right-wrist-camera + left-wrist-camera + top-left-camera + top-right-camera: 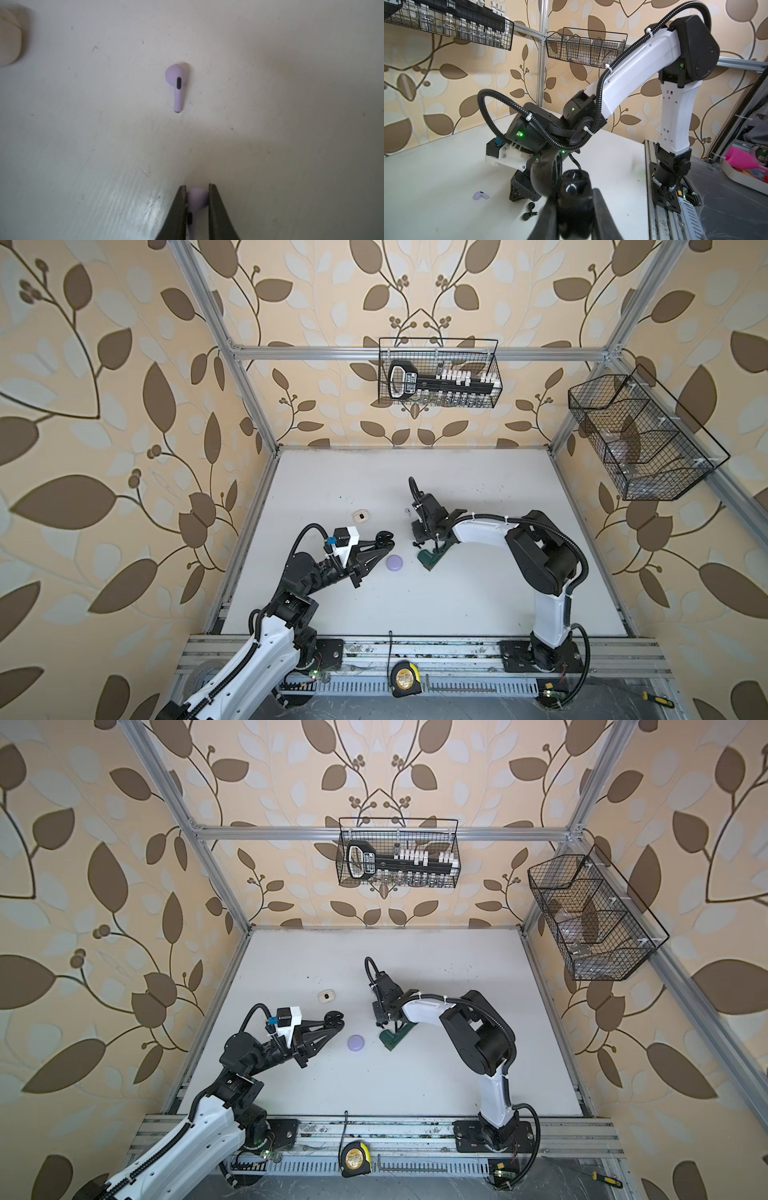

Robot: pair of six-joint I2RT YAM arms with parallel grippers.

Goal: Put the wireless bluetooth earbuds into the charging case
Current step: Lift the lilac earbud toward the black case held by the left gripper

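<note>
Tabletop: only R wrist view shows fingers part open around lilac earbud.

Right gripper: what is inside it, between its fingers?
The right gripper is part open around a lilac earbud: its rounded head shows between the fingers. Its lower stem runs out of the picture, and the fingers cover its sides.

No readable text — anywhere.

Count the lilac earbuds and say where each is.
2. One lilac earbud lies loose on the table; the other lilac earbud is between the right claw's part-open fingers. Others may be hidden from view.
</note>
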